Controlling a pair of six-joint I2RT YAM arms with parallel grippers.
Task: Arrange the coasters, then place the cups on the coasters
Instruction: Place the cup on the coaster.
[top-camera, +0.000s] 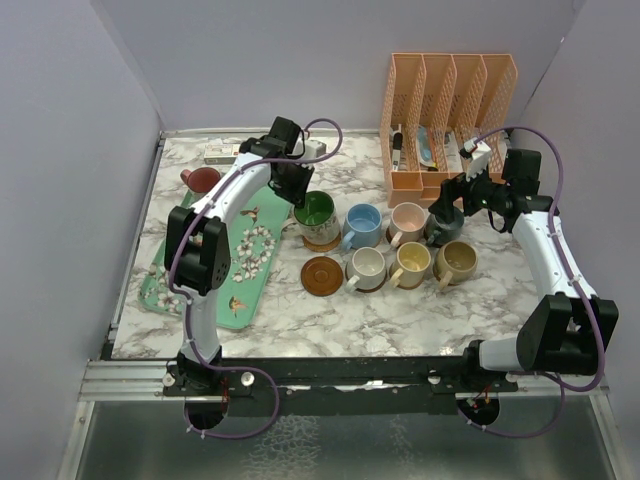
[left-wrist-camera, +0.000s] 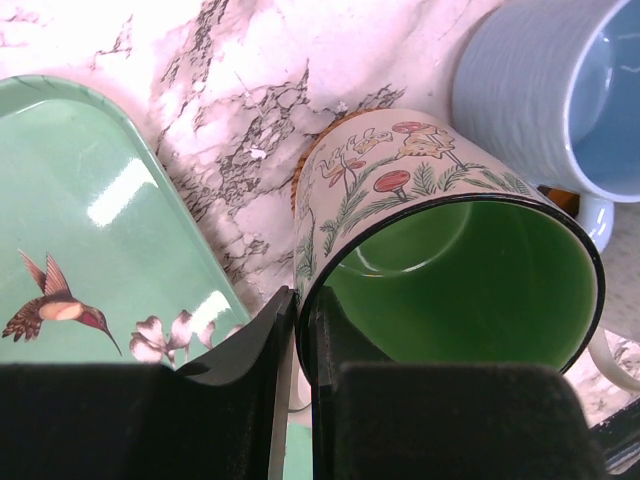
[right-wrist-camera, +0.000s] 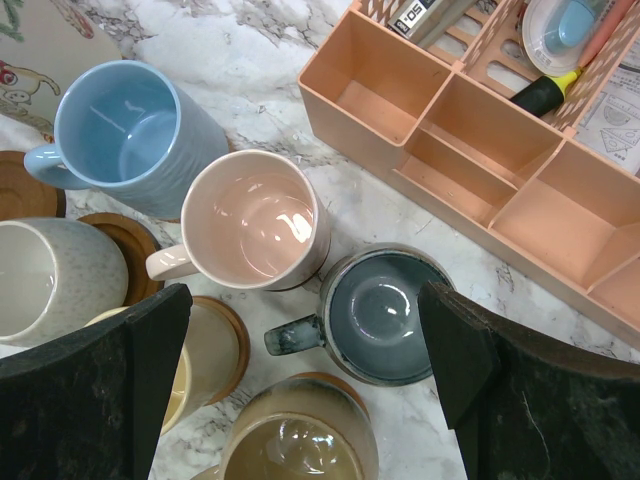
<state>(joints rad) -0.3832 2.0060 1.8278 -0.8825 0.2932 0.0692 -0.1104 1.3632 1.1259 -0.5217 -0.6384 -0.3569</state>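
Mug (left-wrist-camera: 450, 270) — green inside, mushroom-and-fern print outside, black rim.

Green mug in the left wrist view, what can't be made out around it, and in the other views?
- Left wrist: coaster under the green mug shows only a sliver; the mug hides the rest.
- Left wrist: blue mug cut off by the frame edge.
- Top view: right hand covers part of the dark grey mug.
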